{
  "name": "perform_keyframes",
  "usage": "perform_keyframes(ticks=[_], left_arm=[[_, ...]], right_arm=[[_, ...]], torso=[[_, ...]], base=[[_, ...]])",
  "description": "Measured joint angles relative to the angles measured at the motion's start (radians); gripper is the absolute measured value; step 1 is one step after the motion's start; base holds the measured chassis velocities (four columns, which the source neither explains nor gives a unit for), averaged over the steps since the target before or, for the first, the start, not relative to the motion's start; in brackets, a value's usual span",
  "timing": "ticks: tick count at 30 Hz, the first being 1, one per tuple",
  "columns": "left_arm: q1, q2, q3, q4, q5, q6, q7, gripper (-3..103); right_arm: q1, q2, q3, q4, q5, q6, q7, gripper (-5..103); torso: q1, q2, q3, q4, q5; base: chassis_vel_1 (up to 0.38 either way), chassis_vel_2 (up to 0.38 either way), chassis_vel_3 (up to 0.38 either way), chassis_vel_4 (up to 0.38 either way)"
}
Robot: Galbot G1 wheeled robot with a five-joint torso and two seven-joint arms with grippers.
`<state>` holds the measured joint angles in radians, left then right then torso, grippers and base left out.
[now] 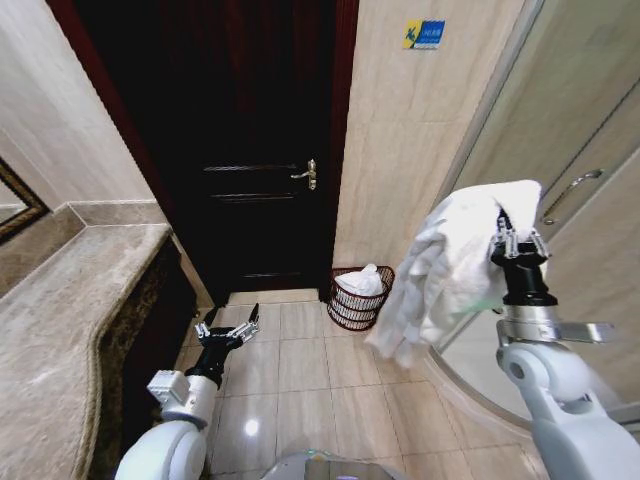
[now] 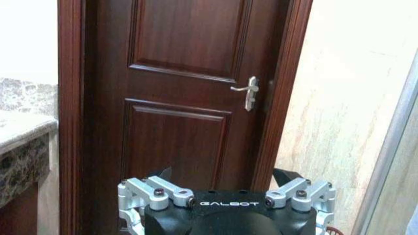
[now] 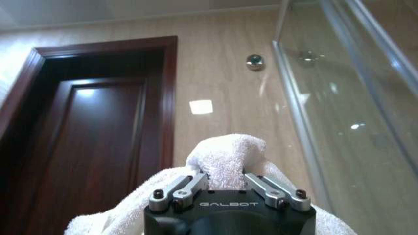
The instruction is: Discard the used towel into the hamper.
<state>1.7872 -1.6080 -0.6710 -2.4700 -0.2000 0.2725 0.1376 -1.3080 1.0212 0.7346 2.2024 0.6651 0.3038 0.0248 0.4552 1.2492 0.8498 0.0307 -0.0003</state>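
A white towel (image 1: 450,265) hangs in folds from my right gripper (image 1: 512,238), which is raised at chest height on the right and shut on the towel's top. From the right wrist, the towel (image 3: 225,152) bulges up between the closed fingers (image 3: 186,188). The hamper (image 1: 360,298), a small round dark openwork basket, stands on the floor by the wall right of the door, below and left of the towel, with something white inside it. My left gripper (image 1: 232,330) hangs low over the floor tiles with its jaws open and nothing in them, facing the door (image 2: 183,98).
The dark wooden door (image 1: 250,140) is closed straight ahead. A marble counter (image 1: 70,320) runs along the left, and a curved glass shower enclosure (image 1: 560,150) stands on the right. Tiled floor (image 1: 300,370) lies between me and the hamper.
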Motion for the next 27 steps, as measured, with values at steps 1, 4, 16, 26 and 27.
perform_keyframes(ticks=[1, 4, 16, 26, 27], left_arm=[[0.000, 0.000, 0.000, 0.000, 0.000, 0.000, 0.000, 100], [0.000, 0.000, 0.000, 0.000, 0.000, 0.000, 0.000, 100], [0.000, 0.000, 0.000, 0.000, 0.000, 0.000, 0.000, 100], [0.000, 0.000, 0.000, 0.000, 0.000, 0.000, 0.000, 100], [0.000, 0.000, 0.000, 0.000, 0.000, 0.000, 0.000, 100]], right_arm=[[0.009, 0.005, -0.012, 0.003, -0.008, -0.004, -0.001, 13], [0.024, 0.014, -0.024, 0.004, -0.020, -0.006, -0.003, 13], [0.007, 0.023, -0.014, 0.032, -0.027, -0.009, -0.004, 13], [-0.001, 0.017, -0.011, 0.071, -0.033, -0.015, -0.001, 13], [-0.003, 0.017, -0.011, 0.075, -0.036, -0.013, 0.001, 13]], torso=[[0.000, 0.000, 0.000, 0.0000, 0.0001], [0.000, 0.000, 0.000, 0.0001, 0.0001], [0.000, 0.000, 0.000, 0.0000, 0.0003], [0.001, 0.000, 0.000, 0.0002, 0.0005], [0.001, 0.000, 0.000, 0.0002, 0.0003]], base=[[0.000, 0.000, 0.000, 0.000], [0.000, 0.000, 0.000, 0.000], [-0.069, 0.058, 0.074, -0.071], [-0.126, 0.149, 0.141, -0.121], [-0.030, 0.093, 0.032, -0.026]])
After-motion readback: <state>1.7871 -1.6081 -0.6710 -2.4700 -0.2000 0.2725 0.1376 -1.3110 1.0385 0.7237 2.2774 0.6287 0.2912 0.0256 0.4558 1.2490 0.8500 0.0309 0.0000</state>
